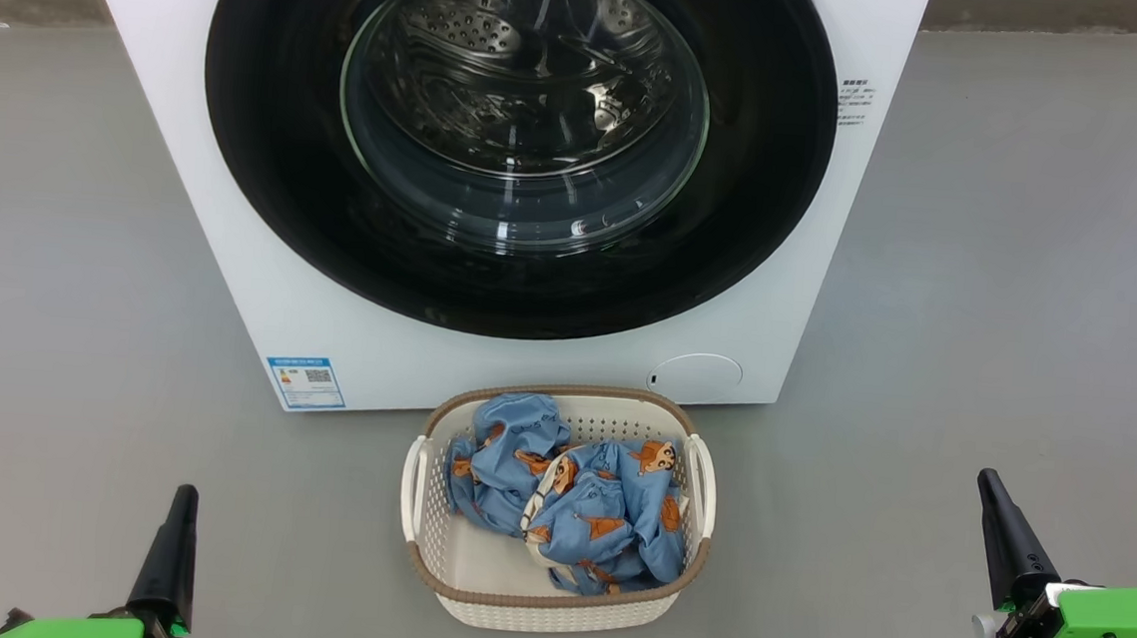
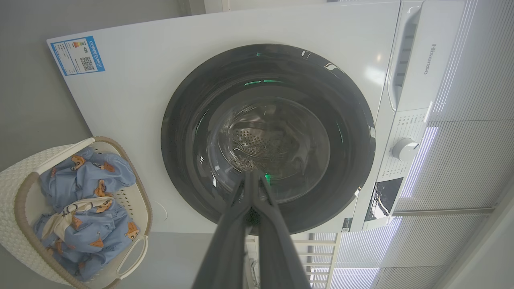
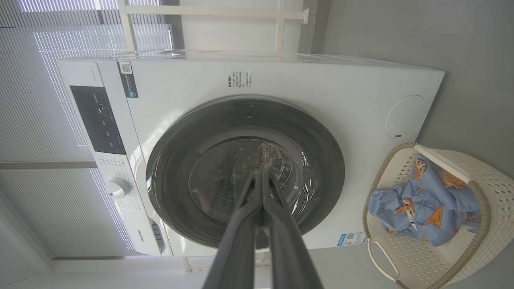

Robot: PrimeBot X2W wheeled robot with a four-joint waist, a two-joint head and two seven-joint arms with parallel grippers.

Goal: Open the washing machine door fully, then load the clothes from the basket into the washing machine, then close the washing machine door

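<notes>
You had soft, even light in all three views, with only faint shadows on the floor [image 1: 981, 288]. Daylight came through the blinds [image 3: 48, 120], which glowed bluish-white. The washing machine door [image 1: 516, 145] carried small bright reflections. The head view was sharp; both wrist views bent straight lines near their edges.

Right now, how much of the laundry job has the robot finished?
Nothing looks done yet. The washing machine door is shut, and the clothes lie in the basket on the floor in front of the washing machine. Nothing is in hand: the left end effector and right end effector are shut, empty, apart from everything. Left: open the door, load the clothes, close the door.
</notes>
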